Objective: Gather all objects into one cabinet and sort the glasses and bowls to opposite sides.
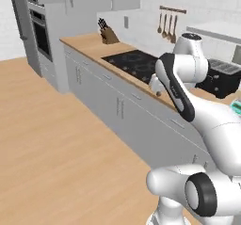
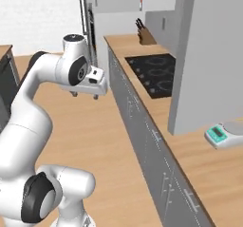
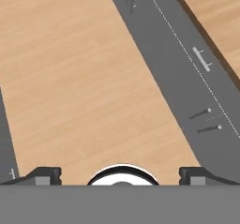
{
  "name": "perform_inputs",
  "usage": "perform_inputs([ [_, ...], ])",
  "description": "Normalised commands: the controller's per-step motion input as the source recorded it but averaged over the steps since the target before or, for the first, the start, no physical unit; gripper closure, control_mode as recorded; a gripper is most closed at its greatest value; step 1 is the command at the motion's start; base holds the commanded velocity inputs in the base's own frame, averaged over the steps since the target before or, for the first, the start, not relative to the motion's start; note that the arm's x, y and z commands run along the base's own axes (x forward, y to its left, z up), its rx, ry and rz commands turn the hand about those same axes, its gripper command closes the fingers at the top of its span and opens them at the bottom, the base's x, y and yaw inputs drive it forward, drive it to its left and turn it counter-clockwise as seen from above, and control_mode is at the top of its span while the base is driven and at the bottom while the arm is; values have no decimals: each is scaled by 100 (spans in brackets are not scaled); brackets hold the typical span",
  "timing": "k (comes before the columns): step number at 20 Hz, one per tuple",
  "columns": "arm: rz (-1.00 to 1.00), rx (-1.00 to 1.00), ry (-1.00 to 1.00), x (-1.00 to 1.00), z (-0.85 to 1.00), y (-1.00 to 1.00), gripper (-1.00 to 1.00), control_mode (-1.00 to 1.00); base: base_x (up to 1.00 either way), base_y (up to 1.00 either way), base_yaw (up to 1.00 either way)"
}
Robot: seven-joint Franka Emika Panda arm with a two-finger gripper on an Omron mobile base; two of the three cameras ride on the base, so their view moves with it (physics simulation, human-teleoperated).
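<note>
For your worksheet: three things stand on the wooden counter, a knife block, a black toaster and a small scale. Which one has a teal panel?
The small scale, at the counter's near end: white body with a teal panel, grey display. The knife block is brown, the toaster black.

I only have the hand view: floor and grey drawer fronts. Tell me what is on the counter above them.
Observer: A black cooktop is set into the counter, with a knife block beyond it.
Operator: Give me anything nearer the base.
Observer: A small scale lies on the counter, near a grey cabinet.
Operator: Now say where the pincer hangs.
Observer: The pincer hangs over the floor, off the counter's edge, pointing down.
</note>
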Motion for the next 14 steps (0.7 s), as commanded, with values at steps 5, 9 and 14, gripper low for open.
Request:
perform_inputs([
  [5,0,0,0,0,0,0,-100,100,33,7,46],
  [9,0,0,0,0,0,0,-100,100,69,7,28],
  [14,0,0,0,0,0,0,-100,100,100,40,0],
])
